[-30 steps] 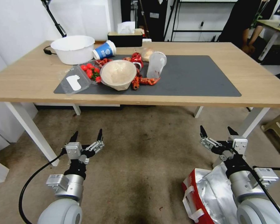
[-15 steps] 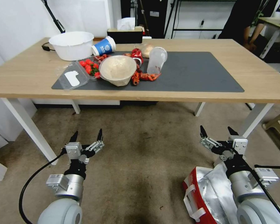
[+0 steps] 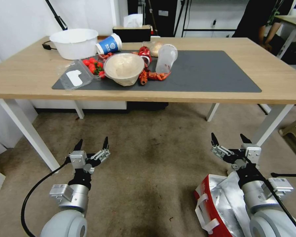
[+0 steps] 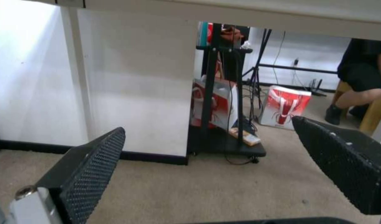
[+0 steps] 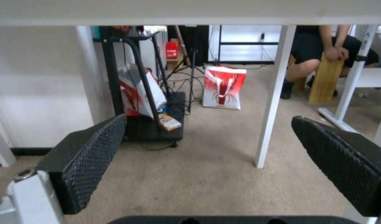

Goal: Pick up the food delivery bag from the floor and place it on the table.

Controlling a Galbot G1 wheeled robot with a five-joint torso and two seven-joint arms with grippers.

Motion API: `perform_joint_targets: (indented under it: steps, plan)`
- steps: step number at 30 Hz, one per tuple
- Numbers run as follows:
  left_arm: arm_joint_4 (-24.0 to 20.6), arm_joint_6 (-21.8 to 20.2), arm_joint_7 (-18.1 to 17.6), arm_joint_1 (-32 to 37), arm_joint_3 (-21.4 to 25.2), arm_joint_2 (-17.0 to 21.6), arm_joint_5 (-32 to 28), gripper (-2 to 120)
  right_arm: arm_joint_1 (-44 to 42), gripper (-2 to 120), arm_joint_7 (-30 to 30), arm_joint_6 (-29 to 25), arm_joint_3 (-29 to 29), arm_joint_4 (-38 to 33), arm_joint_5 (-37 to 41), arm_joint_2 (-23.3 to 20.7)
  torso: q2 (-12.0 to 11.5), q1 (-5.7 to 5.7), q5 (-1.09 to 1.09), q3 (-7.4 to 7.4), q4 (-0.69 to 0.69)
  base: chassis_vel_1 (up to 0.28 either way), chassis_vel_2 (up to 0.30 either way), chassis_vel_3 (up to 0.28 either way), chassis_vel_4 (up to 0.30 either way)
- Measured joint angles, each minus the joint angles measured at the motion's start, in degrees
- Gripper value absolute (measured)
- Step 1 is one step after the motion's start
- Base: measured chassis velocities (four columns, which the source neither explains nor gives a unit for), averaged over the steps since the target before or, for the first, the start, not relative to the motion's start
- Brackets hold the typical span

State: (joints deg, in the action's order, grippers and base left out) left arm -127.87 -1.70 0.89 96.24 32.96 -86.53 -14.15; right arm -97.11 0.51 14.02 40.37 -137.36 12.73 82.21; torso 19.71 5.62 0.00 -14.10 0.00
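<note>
The food delivery bag (image 3: 209, 203) lies on the floor (image 3: 148, 164) at the lower right of the head view. Its red side, a white strap and the silver foil lining show, and my right arm covers part of it. My right gripper (image 3: 228, 135) hangs open just beyond the bag, above the carpet, holding nothing; the right wrist view has its fingers (image 5: 90, 155) spread wide. My left gripper (image 3: 92, 141) is open over bare carpet at the lower left, empty as well (image 4: 207, 127). The table (image 3: 29, 75) with its dark grey mat (image 3: 204, 72) stands ahead.
A white tub (image 3: 74, 42) and a blue cup (image 3: 108, 44) sit just off the mat, and a strawberry box (image 3: 88, 67), a beige bowl (image 3: 123, 67) and a clear cup (image 3: 166, 57) crowd the mat's left half. White table legs (image 3: 26, 131) (image 3: 269, 123) flank the carpet. Another red-and-white bag (image 5: 223, 87) stands beyond the table.
The whole head picture has shifted a little, so the camera has moved. Both grippers hold the same open pose, and the bag lies where it was.
</note>
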Motion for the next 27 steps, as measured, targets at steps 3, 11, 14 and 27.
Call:
perform_joint_targets:
  steps: [3, 11, 14, 27]
  plan:
    - [0.1, 0.0, 0.0, 0.0, 0.0, 0.0, 0.0, 100, 0.0, 100, 0.0, 0.0, 0.0, 0.0, 0.0, -0.1, -0.4, -0.12, 0.0, 0.28, 0.0, 0.0, 0.0, 0.0, 0.0]
    - [0.3, 0.0, 0.0, -0.2, 0.0, 0.0, 0.0, 100, 0.1, 100, 0.1, 0.0, 0.0, 0.1, -0.1, -0.1, -2.5, -0.82, 0.0, 1.72, 0.0, 0.0, 0.0, 0.0, 0.0]
    - [0.3, 0.0, 0.0, -0.2, 0.0, 0.0, 0.0, 100, 0.1, 100, 0.1, 0.0, 0.0, 0.1, -0.1, -0.1, -3.2, -1.01, 0.0, 2.19, 0.0, 0.0, 0.0, 0.0, 0.0]
    - [0.4, 0.2, 0.0, 0.0, 0.0, 0.0, 0.0, 100, -0.1, 100, 0.2, 0.0, 0.0, 0.0, -0.5, 0.0, -6.8, -1.98, 0.0, 4.82, 0.0, 0.0, 0.0, 0.0, 0.0]
